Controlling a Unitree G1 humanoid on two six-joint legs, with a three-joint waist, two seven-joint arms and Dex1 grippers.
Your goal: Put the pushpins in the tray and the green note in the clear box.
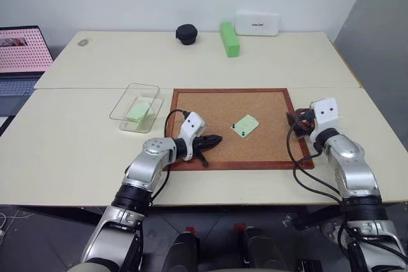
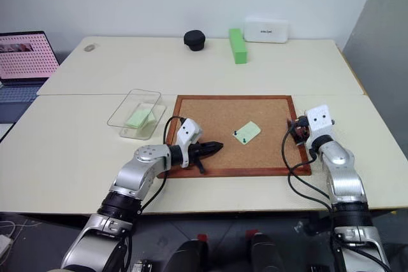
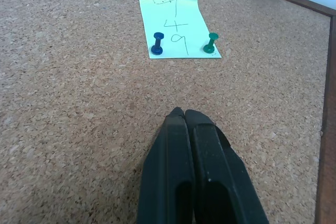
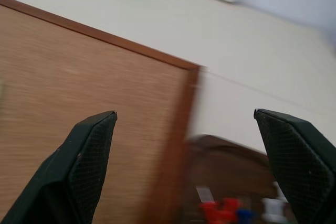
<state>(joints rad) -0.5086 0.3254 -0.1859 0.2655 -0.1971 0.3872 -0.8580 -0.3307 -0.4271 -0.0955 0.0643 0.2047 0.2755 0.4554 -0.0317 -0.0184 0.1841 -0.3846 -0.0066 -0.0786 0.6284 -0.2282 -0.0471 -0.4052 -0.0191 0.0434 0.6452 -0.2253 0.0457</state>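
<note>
Though pinned — green note (image 1: 245, 125) corner-forward, diamondwise

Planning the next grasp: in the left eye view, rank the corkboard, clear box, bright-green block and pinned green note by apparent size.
1. corkboard
2. clear box
3. bright-green block, farther away, so it looks smaller than it is
4. green note

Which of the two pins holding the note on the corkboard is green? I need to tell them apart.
The green pushpin stands at one lower corner of the green note; the pin at the other corner is dark blue.
</note>
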